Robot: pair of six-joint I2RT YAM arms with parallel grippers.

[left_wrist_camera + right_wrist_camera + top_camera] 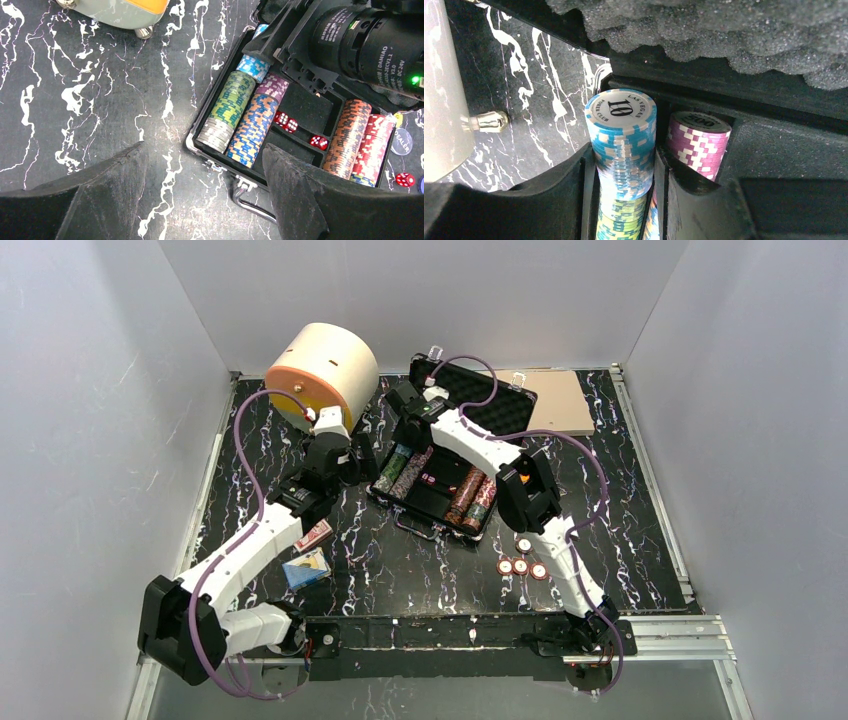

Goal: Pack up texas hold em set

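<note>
The black briefcase [440, 502] lies open in the middle of the table, its foam lid [500, 400] leaning back. Rows of striped chips [227, 110] and red dice [286, 120] lie in its tray. My right gripper [624, 150] reaches over to the case's far left corner and is shut on a blue chip stack [621, 120], beside a purple stack [699, 140]. My left gripper [204, 147] hangs open over the table at the case's front left corner with nothing between its fingers. A red deck [313, 535] and a blue deck [305, 568] lie by the left arm.
A big cream cylinder [322, 370] stands at the back left, close to my left wrist. A flat tan board [560, 400] lies behind the lid. Round buttons [520, 565] and a loose red die [404, 179] lie on the table right of the case handle [252, 200].
</note>
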